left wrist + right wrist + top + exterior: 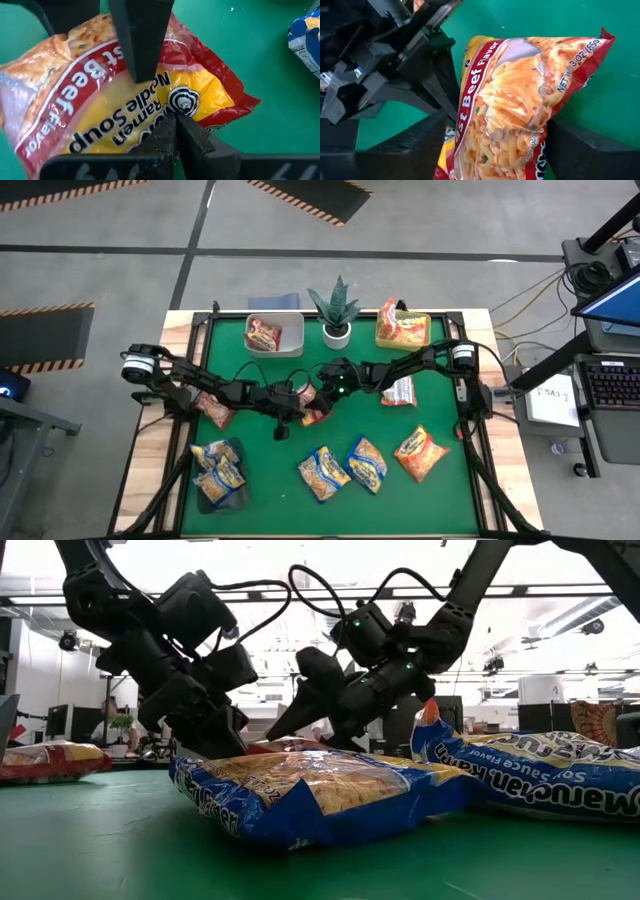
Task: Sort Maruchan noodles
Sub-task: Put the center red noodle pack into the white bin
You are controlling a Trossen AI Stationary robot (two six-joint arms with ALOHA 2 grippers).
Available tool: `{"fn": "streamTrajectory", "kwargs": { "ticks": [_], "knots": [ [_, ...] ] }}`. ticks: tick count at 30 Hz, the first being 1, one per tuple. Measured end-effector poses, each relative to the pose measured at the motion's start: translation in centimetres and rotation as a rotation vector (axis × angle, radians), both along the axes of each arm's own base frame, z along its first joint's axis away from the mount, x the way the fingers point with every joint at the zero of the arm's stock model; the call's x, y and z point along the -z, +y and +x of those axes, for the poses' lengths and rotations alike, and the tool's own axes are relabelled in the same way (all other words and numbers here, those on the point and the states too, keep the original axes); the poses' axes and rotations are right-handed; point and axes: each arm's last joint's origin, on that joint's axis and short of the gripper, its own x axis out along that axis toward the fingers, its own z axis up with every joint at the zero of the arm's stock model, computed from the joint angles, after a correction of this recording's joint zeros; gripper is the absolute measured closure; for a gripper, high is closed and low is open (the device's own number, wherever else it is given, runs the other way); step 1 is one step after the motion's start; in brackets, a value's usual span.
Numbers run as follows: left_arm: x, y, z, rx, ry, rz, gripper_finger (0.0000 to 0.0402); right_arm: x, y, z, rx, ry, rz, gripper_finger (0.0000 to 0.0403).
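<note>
A red-and-orange beef noodle packet [520, 95] sits at the table's middle between both grippers, tilted, with its far corner [605, 37] over the green mat. My left gripper [175, 127] comes from the left and is shut on the packet's printed face. My right gripper [495, 147] comes from the right and stands open. Its two fingers [420, 145] are on either side of the packet's near end. In the high view the grippers meet at the packet [312, 408]. My left gripper has its shut fingertips on the packet's yellow printed face [187, 102], near the logo, slanting down from the table's left. The fingertips hide the place of contact. The packet sits tilted. My right gripper straddles the packet's end [485, 160]; whether its fingers touch it, I cannot tell.
Two blue-yellow packets [323, 472] [367, 464] and an orange one [420, 453] lie near the front edge. A red-white packet [398, 392] lies right of centre, and another [215, 410] under the left arm. Bins hold packets: white [291, 333], yellow [428, 328], dark [232, 448]. A potted plant [336, 310] stands at the far edge.
</note>
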Motion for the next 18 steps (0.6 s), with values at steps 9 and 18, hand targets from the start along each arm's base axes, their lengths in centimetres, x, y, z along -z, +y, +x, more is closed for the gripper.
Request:
{"fn": "streamTrajectory", "kwargs": {
  "ticks": [9, 18],
  "knots": [
    [-0.4, 0.0, 0.0, 0.002, -0.023, 0.001, 0.0402, -0.3, 0.1, 0.0, -0.025, -0.007, -0.006, 0.0258],
    [-4.7, -0.2, -1.2, 0.076, -0.103, -0.019, 0.0402, -0.6, 0.3, -0.7, -0.084, -0.020, -0.051, 0.0354]
  ]
}}
